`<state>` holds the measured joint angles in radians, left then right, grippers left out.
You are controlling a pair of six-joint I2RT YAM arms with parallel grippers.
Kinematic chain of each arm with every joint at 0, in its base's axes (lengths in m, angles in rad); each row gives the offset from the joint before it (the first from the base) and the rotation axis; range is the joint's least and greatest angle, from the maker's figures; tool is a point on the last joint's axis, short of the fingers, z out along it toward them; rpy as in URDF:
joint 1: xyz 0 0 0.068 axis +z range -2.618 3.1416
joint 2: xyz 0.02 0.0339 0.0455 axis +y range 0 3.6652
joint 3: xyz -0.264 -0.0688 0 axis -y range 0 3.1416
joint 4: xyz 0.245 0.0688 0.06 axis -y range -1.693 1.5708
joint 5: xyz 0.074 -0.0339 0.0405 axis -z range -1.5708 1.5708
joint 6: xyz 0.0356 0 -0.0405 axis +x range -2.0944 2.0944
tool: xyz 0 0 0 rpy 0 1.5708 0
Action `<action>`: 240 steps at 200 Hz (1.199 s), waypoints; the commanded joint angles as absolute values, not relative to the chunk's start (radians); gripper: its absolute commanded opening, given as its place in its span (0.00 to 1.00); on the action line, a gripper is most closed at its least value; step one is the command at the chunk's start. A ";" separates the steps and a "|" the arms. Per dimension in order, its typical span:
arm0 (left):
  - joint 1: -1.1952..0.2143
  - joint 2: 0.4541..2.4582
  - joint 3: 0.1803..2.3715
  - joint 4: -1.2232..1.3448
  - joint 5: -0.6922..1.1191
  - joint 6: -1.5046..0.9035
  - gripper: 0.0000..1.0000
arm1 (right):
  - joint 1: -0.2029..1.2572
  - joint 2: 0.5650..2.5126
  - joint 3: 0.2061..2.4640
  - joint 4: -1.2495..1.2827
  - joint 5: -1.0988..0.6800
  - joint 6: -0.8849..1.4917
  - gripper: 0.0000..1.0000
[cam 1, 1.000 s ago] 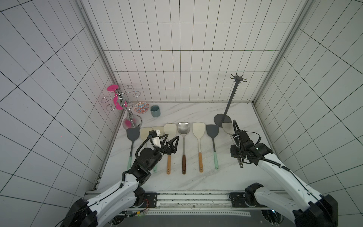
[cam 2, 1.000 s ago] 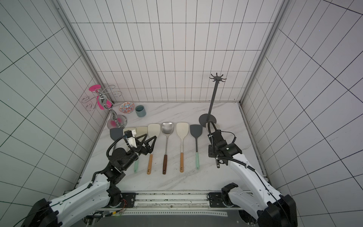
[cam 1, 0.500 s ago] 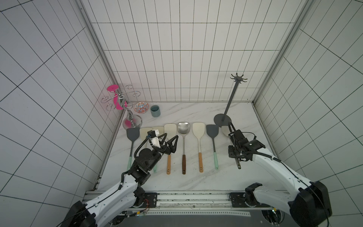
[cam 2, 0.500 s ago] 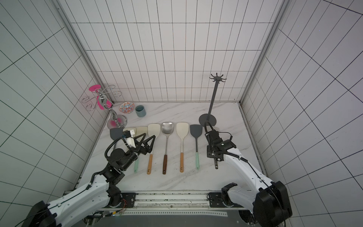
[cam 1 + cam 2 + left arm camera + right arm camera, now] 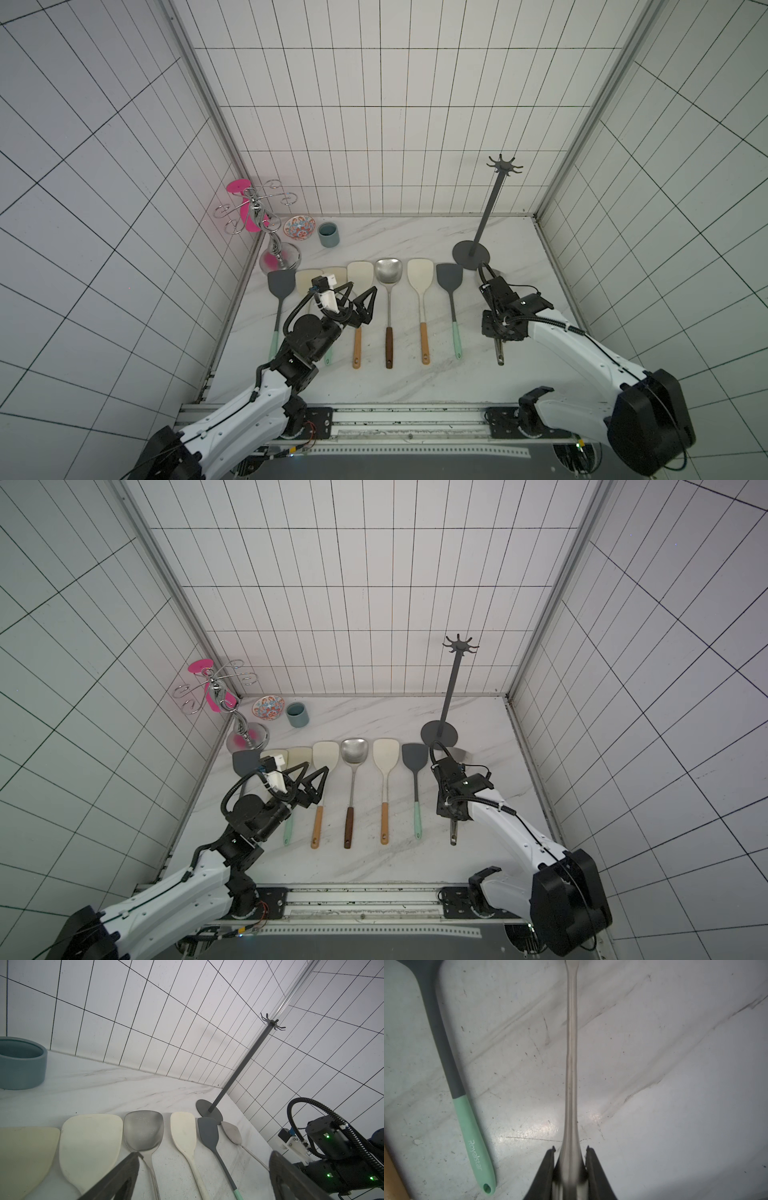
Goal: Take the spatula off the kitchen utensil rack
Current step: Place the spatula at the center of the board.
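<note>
Two white robot arms reached in from the near edge of a white marble tabletop [image 5: 415, 386]. The right hand [image 5: 570, 1149] was clenched on the handle of the spatula [image 5: 571, 1053], an all-steel one, with its dark fingers [image 5: 545, 1167] pressing the handle from both sides. The spatula pointed away from the near edge, low at the tabletop. Whether it rested on the marble could not be told. It was off the kitchen utensil rack [image 5: 486, 220], with its blade just beside the rack's flat round base.

The left hand [image 5: 362, 289] was released, its jaws spread wide, and hovered above the left part of a row of utensils. These lay side by side with their handles toward the near edge. Next to the spatula was a dark grey turner with a mint handle [image 5: 449, 282]. Then came a cream turner with a wooden handle [image 5: 420, 274] and a steel turner with a dark wooden handle [image 5: 388, 270]. More cream ones lay partly under the left hand, and another dark grey turner [image 5: 281, 282] lay at the far left.

Beyond the row, the rack stood upright near the back right corner, a thin dark pole topped by a ring of small hooks. In the back left corner a chrome stand [image 5: 266, 224] with curled arms carried something pink [image 5: 237, 187]. A patterned bowl [image 5: 298, 227] and a blue-grey cup [image 5: 328, 235] sat beside it. White tiled walls closed in three sides.
</note>
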<state>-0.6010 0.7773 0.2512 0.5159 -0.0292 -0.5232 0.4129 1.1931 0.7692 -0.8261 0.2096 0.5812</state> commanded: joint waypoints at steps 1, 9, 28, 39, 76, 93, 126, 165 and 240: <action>-0.597 0.778 0.240 0.525 -0.025 -0.520 0.98 | 0.412 1.209 0.721 -0.851 0.216 0.617 0.00; -0.597 0.776 0.241 0.525 -0.027 -0.520 0.98 | 0.413 1.217 0.720 -0.841 0.206 0.603 0.00; -0.597 0.775 0.238 0.525 -0.028 -0.518 0.98 | 0.413 1.236 0.715 -0.821 0.198 0.587 0.00; -0.597 0.774 0.239 0.525 -0.029 -0.518 0.98 | 0.413 1.248 0.711 -0.812 0.198 0.581 0.00; -0.596 0.775 0.238 0.526 -0.030 -0.516 0.98 | 0.413 1.292 0.701 -0.793 0.206 0.597 0.02; -0.598 0.773 0.237 0.526 -0.029 -0.516 0.98 | 0.413 1.321 0.679 -0.756 0.189 0.605 0.03; -0.598 0.775 0.236 0.528 -0.026 -0.518 0.98 | 0.413 1.345 0.699 -0.758 0.200 0.600 0.13; -0.597 0.765 0.235 0.525 -0.031 -0.514 0.98 | 0.410 1.386 0.721 -0.755 0.196 0.577 0.27; -0.597 0.767 0.235 0.525 -0.037 -0.514 0.98 | 0.265 1.402 0.801 -0.750 0.094 0.464 0.73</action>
